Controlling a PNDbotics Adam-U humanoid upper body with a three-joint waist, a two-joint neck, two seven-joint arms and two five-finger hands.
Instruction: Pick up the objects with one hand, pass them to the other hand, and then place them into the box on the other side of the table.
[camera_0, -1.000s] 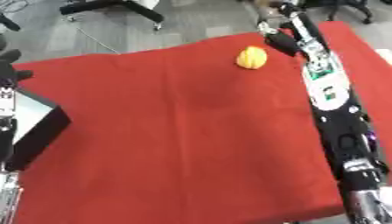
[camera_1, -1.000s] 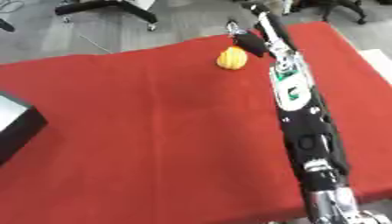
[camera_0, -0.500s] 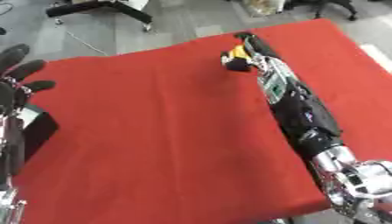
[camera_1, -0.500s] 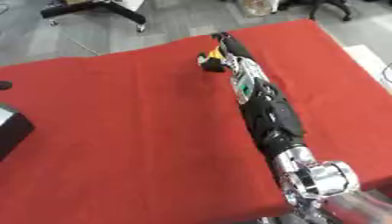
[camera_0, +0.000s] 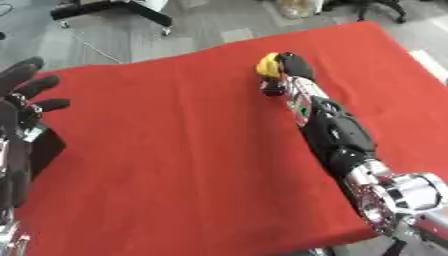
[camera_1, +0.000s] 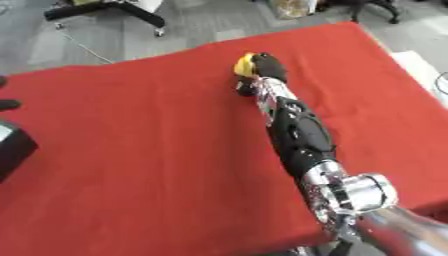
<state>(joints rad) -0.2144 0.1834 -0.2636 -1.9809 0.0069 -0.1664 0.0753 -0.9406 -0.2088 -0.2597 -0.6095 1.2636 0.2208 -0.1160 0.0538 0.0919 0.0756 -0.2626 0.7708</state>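
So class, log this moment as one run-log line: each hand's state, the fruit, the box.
right hand: over yellow fruit, grip unclear | left hand: open, raised at left edge | box: dark, at left edge

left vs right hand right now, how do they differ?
The right hand reaches far across the red cloth and sits over the yellow object; the left hand is at the left edge, touching nothing. The left hand's fingers are spread open; the right hand's look curled around the object. Both are black.
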